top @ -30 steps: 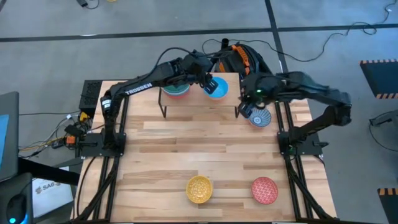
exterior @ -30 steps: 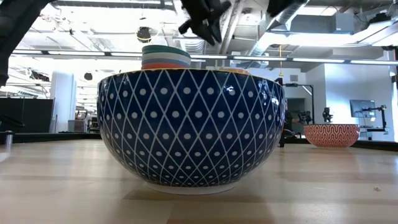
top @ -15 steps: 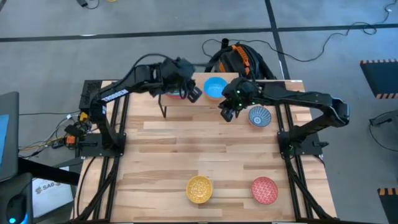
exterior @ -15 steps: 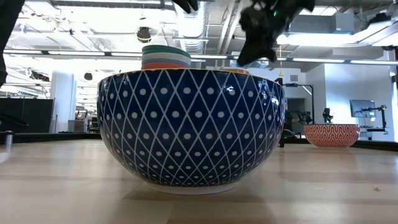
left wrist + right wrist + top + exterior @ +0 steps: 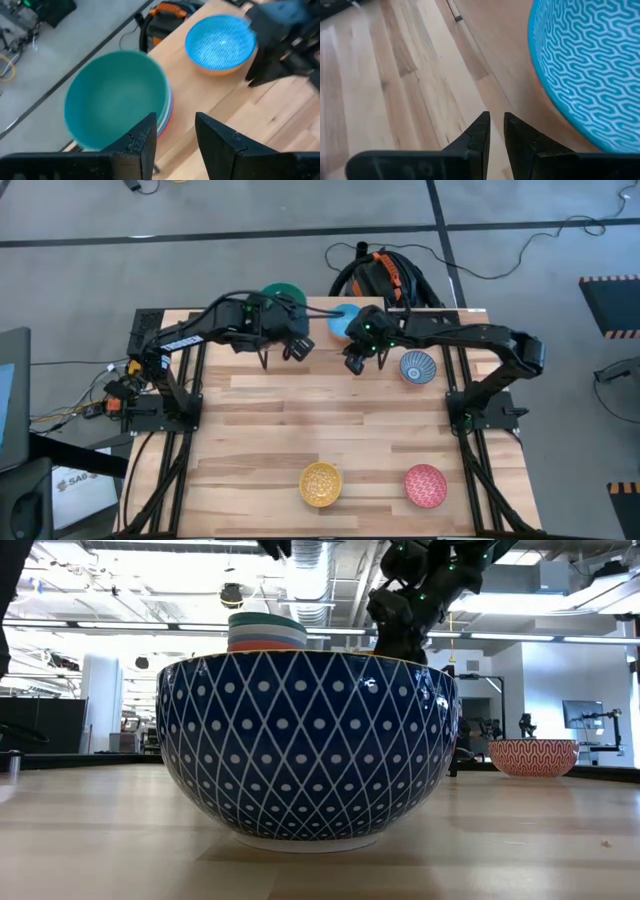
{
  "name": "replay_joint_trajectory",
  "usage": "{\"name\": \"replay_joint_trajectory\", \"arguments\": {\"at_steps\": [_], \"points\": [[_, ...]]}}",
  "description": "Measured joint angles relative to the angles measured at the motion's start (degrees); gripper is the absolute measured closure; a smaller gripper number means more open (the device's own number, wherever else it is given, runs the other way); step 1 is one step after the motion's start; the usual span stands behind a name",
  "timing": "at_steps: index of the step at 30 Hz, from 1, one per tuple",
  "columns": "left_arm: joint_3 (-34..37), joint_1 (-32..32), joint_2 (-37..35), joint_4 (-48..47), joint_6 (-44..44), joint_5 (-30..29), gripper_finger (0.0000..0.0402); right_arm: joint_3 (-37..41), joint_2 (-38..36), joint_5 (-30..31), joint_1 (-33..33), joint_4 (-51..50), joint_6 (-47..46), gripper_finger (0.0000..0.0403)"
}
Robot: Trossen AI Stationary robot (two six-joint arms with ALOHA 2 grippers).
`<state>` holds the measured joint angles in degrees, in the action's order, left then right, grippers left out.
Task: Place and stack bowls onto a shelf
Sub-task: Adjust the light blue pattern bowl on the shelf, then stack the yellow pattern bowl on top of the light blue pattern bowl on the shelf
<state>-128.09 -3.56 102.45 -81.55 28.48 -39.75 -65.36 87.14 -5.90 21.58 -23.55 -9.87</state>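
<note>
A teal bowl tops a stack of bowls (image 5: 283, 298) on the left end of the shelf (image 5: 314, 313). A light blue bowl (image 5: 343, 320) with a wavy pattern inside sits on its base on the shelf to the right of the stack. My left gripper (image 5: 298, 348) hovers open over the shelf's near edge, in front of the stack (image 5: 115, 100). My right gripper (image 5: 355, 363) hangs just near of the light blue bowl (image 5: 590, 70), with only a narrow gap between its fingertips (image 5: 497, 131) and nothing in it.
A blue-and-white patterned bowl (image 5: 417, 366) stands on the table right of the shelf. A yellow bowl (image 5: 321, 483), which fills the low view, and a pink-red bowl (image 5: 425, 485) sit near the table's near edge. Bare wooden slats lie between.
My left gripper has drawn back from over the light blue bowl toward the table's left and near side; the bowl stays on the shelf. My right gripper has come down and toward the table's left, from above the blue-and-white bowl to just in front of the light blue bowl.
</note>
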Motion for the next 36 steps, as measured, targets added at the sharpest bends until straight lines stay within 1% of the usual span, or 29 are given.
{"name": "replay_joint_trajectory", "arguments": {"at_steps": [4,7,15,22,25,27,31,36], "points": [[0.0,0.45,0.0,-3.6,2.64,0.0,0.028,0.0,-1.95,2.64,0.1,0.3,0.13,0.0322],[0.0,0.57,0.0,-3.83,3.09,0.02,0.028,-0.02,-2.26,3.24,1.39,0.57,1.31,0.0322],[0.02,0.54,0.0,-3.52,3.11,1.56,0.028,-0.02,-1.93,3.29,5.59,2.49,3.0,0.0322],[0.02,0.56,0.02,-3.48,4.0,2.42,0.028,-0.02,-1.93,1.79,6.75,2.75,3.91,0.0322],[0.02,0.86,0.02,-3.46,5.28,2.31,0.028,-0.02,-1.93,-0.13,5.99,2.57,3.89,0.0322],[0.02,1.35,0.02,-3.46,6.33,1.15,0.028,-0.03,-2.02,-0.54,5.03,1.67,3.89,0.0322],[0.02,2.76,0.04,-2.99,8.66,-0.49,0.028,-2.37,-2.13,-2.05,2.64,-3.24,4.18,0.0322],[0.08,5.74,0.99,0.98,9.41,-2.33,0.028,-6.49,-3.02,-3.43,-0.64,-10.79,5.33,0.0322]]}}
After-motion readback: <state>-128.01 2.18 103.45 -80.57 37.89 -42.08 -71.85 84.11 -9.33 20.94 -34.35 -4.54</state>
